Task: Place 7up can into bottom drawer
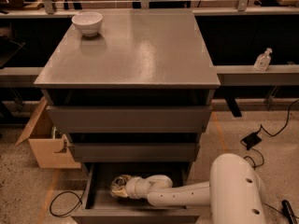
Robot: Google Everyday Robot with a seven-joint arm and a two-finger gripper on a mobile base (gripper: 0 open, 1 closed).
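The bottom drawer of the grey cabinet is pulled open, showing its dark interior. My white arm reaches from the right into it. My gripper is inside the drawer at its left-middle, shut on the 7up can, a small silvery-green mottled can. The can is low in the drawer; I cannot tell whether it touches the floor of the drawer. The two upper drawers are closed.
A white bowl stands at the cabinet top's back left. A cardboard box sits on the floor left of the cabinet, with a black cable below it. A sanitizer bottle stands on the right ledge. My white body is right of the drawer.
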